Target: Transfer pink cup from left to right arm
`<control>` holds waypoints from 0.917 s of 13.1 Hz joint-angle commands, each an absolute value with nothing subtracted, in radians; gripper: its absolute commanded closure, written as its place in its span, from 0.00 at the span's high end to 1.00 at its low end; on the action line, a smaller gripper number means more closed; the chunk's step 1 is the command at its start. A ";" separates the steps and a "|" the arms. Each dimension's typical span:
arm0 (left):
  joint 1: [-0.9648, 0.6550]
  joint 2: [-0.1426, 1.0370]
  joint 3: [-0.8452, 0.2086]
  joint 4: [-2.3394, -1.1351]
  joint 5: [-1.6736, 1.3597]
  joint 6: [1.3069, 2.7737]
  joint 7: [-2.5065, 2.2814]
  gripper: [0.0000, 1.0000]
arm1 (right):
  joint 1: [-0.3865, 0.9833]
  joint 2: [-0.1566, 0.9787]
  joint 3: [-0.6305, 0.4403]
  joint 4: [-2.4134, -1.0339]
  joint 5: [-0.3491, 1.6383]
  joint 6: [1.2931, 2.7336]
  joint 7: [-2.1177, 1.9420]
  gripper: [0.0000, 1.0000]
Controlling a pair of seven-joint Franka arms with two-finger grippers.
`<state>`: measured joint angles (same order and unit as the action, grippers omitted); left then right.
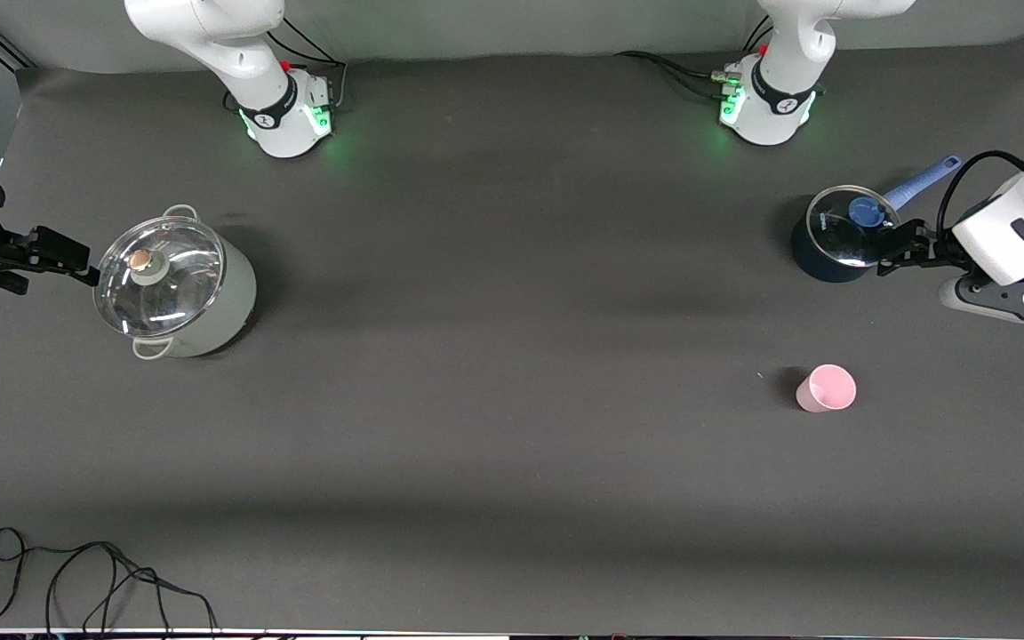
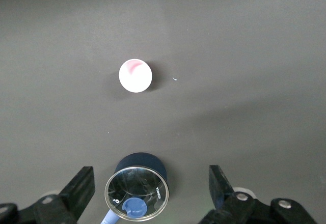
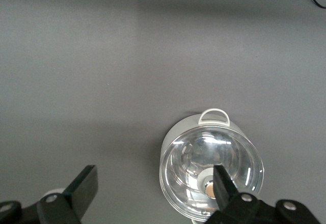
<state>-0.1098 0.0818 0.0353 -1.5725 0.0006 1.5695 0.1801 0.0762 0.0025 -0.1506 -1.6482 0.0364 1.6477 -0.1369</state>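
The dark desk (image 1: 512,311) carried a pale lidded pot (image 1: 176,284) at my right arm's end and a blue saucepan (image 1: 836,236) at my left arm's end. My right gripper (image 3: 153,193) hung over the pot, fingers wide; my left gripper (image 2: 152,191) over the saucepan, fingers wide. The pink cup (image 1: 826,388) stood upright, nearer the front camera than the saucepan.

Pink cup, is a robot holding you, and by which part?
Nobody holds it. The pink cup stands alone on the table. The left pincer is open over the blue pot; the right pincer is open beside the big pot.
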 commanded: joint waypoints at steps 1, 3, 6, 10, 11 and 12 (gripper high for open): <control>-0.110 0.087 0.037 -1.555 -0.003 1.554 0.190 1.00 | 0.089 -0.003 -0.160 -1.641 0.029 1.646 -0.147 1.00; -0.110 0.087 0.037 -1.555 -0.003 1.552 0.190 1.00 | 0.087 0.000 -0.160 -1.640 0.029 1.646 -0.147 1.00; -0.112 0.087 0.037 -1.555 -0.003 1.552 0.190 1.00 | 0.087 -0.002 -0.160 -1.640 0.029 1.646 -0.147 1.00; -0.112 0.087 0.037 -1.557 -0.003 1.551 0.190 1.00 | 0.089 0.002 -0.158 -1.640 0.029 1.647 -0.147 1.00; -0.112 0.087 0.037 -1.557 -0.003 1.551 0.190 1.00 | 0.089 0.003 -0.158 -1.635 0.029 1.647 -0.146 1.00; -0.112 0.087 0.037 -1.557 -0.003 1.551 0.190 1.00 | 0.089 0.005 -0.158 -1.632 0.029 1.647 -0.146 1.00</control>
